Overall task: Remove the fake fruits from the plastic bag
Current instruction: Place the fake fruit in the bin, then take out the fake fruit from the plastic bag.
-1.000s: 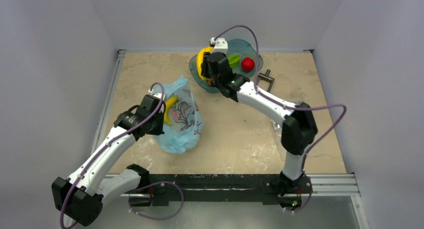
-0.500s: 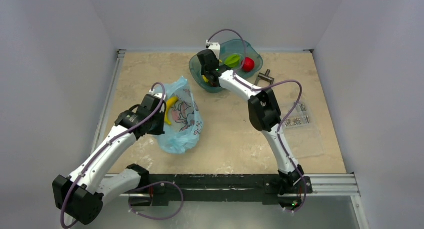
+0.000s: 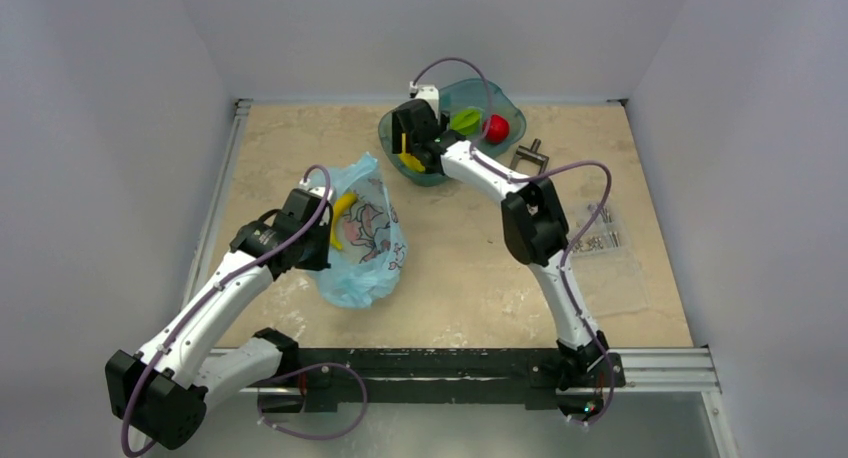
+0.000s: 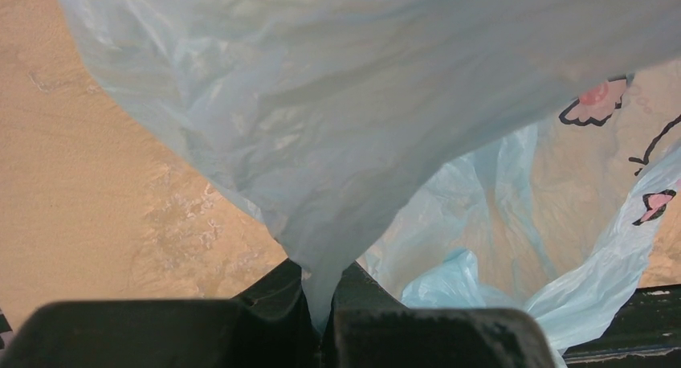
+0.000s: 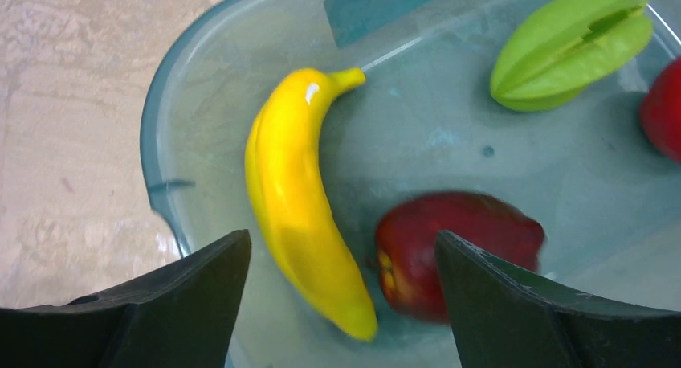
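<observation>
The light-blue plastic bag (image 3: 362, 240) lies left of centre, and a yellow banana (image 3: 342, 216) shows in its mouth. My left gripper (image 3: 318, 242) is shut on the bag's edge, the film (image 4: 337, 103) bunched between its jaws (image 4: 321, 304). My right gripper (image 5: 343, 243) hangs open over the teal bowl (image 3: 505, 103). Under it lie another yellow banana (image 5: 297, 191) and a dark maroon fruit (image 5: 466, 239), both loose on the bowl's floor. From above, that banana (image 3: 406, 156) shows beside the right gripper (image 3: 410, 143).
A green ridged fruit (image 5: 562, 51) and a bright red round fruit (image 5: 662, 111) lie at the bowl's far side. A black metal clamp (image 3: 532, 158) stands right of the bowl. A clear packet of small metal parts (image 3: 598, 233) lies at the right.
The right gripper came down over the bowl with a banana, then opened and let it go into the bowl. The left gripper has kept hold of the bag's edge.
</observation>
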Controlling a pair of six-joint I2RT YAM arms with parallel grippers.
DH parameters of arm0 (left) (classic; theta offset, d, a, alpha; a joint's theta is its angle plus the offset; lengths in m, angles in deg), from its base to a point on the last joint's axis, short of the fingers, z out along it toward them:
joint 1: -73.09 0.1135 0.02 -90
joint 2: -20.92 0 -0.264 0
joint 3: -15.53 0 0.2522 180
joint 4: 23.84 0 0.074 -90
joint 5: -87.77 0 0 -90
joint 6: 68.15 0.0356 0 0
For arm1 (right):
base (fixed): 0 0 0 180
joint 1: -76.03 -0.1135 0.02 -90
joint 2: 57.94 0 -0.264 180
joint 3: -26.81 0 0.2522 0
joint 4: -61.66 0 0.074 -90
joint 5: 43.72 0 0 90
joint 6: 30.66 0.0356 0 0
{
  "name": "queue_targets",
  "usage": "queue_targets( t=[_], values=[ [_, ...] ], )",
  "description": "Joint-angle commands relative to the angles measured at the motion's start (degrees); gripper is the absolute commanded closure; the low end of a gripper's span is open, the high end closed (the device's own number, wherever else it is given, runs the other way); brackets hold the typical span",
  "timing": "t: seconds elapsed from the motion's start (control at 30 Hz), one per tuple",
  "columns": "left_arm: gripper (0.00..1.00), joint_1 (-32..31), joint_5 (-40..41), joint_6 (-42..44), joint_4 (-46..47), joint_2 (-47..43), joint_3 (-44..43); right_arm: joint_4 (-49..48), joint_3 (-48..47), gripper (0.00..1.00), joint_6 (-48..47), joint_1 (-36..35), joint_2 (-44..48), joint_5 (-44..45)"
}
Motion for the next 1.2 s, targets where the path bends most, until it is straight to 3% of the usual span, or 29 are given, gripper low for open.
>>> queue_targets(
  t=[0.0,0.23,0.33,0.53,0.63,0.87,1.17],
  values=[
    [1.0,0.41,-0.95,0.45,1.41,-0.53,-1.07,-2.57,7.25,0.15,-1.15,-0.32,13.03,-2.55],
    [1.0,0.36,-1.75,0.63,1.6,-0.54,-0.95,-7.28,30.37,0.18,1.83,-0.4,31.79,-11.05],
    [1.0,0.38,-2.09,0.78,1.75,-0.33,-1.07,-10.07,40.64,0.23,4.06,-0.45,40.14,-16.4],
    [1.0,0.44,-2.79,0.97,1.8,-0.08,-1.17,-24.39,62.49,0.25,9.89,-2.57,57.62,-31.39],
    [1.0,0.41,-2.83,0.98,1.77,-0.12,-1.14,-31.65,69.49,0.27,12.4,-8.2,63.61,-32.63],
    [1.0,0.46,-3.22,1.11,1.8,-0.12,-1.19,-48.72,76.63,0.4,22.33,-17.58,61.56,-30.16],
    [1.0,0.35,-11.92,3.47,4.22,-2.95,-0.36,-52.06,66.28,0.48,26.28,-20.4,44.49,-27.88]
  ],
)
